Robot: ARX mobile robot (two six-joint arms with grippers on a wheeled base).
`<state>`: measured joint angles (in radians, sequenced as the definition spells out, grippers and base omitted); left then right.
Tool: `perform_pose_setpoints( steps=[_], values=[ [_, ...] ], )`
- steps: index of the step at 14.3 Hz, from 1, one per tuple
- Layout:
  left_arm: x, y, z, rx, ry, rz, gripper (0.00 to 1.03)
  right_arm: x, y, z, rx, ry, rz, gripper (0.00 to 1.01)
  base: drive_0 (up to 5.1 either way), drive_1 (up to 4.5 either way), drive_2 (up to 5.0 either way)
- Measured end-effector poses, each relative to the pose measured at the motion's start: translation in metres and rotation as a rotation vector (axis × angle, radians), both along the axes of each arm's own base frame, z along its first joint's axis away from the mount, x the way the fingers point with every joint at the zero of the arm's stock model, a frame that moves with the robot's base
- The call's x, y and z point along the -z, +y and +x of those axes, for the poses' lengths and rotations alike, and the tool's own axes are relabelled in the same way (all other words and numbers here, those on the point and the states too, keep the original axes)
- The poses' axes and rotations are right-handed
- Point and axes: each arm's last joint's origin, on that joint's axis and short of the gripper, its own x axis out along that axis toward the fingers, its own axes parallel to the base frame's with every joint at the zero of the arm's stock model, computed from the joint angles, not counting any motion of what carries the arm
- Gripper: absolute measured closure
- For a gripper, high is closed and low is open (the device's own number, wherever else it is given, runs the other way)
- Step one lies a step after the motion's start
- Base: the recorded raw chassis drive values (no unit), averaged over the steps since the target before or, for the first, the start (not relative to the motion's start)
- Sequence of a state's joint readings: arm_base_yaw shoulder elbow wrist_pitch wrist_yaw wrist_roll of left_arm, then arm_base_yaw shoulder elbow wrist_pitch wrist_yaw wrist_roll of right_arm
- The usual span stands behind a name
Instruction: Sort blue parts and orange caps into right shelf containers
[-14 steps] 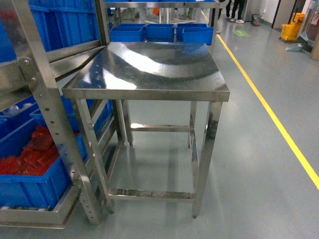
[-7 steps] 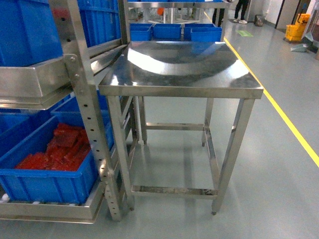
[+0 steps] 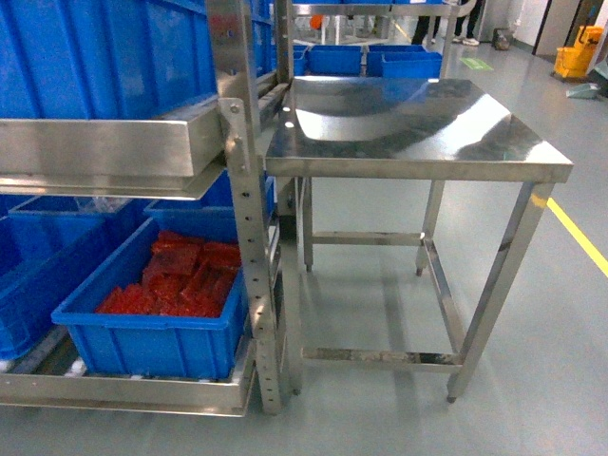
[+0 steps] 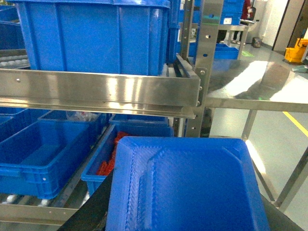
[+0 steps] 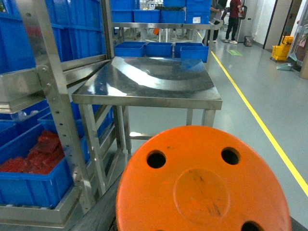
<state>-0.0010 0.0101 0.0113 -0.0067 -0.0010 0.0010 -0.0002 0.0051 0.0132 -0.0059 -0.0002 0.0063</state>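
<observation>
Fingers of both claws are hidden, so their state cannot be told: blue part fills the left wrist view directly before the camera, orange cap likewise the right.

My head view has swung left: the steel surface now sits right of centre, and the rack fills the left half. The bin of red pieces shows whole, and the yellow floor line has slid almost out of frame.
</observation>
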Motion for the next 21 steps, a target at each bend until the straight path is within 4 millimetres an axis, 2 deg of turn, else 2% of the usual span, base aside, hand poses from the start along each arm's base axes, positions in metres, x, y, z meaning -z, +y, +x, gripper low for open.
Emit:
perform_pose_setpoints(
  steps=[21],
  values=[
    [0.0001, 0.0, 0.0, 0.0, 0.001, 0.0, 0.62, 0.0001, 0.0, 0.0, 0.0, 0.001, 0.0, 0.58, -5.0, 2.3, 2.4]
  ],
)
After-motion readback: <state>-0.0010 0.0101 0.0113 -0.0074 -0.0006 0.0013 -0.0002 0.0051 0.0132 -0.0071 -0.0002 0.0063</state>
